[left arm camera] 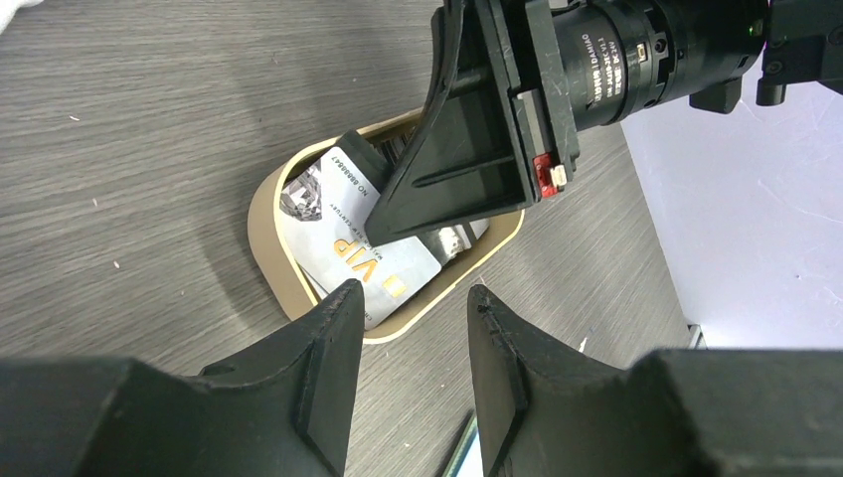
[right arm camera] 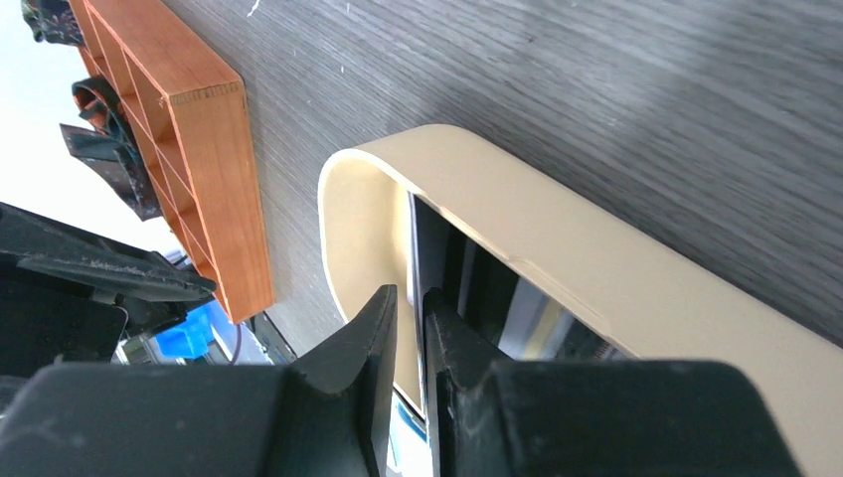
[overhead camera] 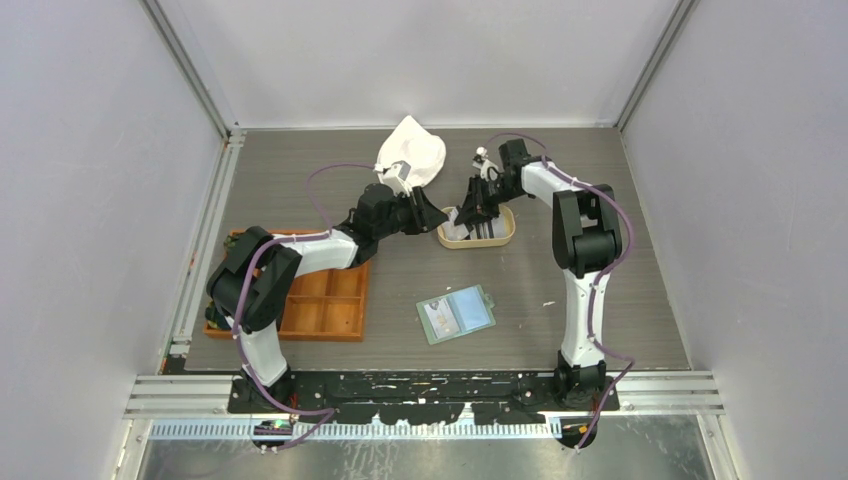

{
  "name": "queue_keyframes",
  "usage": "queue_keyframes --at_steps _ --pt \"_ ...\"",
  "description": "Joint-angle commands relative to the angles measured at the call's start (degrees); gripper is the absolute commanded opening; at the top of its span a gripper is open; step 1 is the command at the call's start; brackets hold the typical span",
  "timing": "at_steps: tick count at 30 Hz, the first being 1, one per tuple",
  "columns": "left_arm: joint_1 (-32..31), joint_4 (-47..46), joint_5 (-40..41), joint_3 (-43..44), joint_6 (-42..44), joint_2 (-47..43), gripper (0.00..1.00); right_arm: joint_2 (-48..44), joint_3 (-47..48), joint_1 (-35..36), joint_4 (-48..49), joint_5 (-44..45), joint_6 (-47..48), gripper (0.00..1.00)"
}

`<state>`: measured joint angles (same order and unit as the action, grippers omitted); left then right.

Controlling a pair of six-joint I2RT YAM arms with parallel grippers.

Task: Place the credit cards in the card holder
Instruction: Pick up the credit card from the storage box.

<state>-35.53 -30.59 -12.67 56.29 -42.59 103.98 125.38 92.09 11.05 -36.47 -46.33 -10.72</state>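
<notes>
Grey wood-grain table (overhead camera: 600,300), plain white walls (overhead camera: 90,200)

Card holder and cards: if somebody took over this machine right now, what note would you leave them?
Left gripper: open, empty, over the tan tray's end.
Right gripper: down in the tray, jaws nearly together at a card's edge; grip unclear.
Credit cards: in the tray.
Card holder: lying open on the table, toward its near edge; contents unclear.
Left to do: lift cards out, slot them in.
</notes>
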Motion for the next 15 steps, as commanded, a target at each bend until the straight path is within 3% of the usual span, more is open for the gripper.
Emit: queue_keyframes --at_steps 1,15 --pt "-0.2 -4.0 -0.4 -0.2 1.4 -2.9 0.44 -4.2 0.7 -0.9 0.3 -2.7 -0.7 0.22" --pt "-0.2 -4.0 -0.4 -0.3 1.5 -3.0 0.44 -4.4 0.1 -3.5 0.3 -4.0 -1.4 0.22"
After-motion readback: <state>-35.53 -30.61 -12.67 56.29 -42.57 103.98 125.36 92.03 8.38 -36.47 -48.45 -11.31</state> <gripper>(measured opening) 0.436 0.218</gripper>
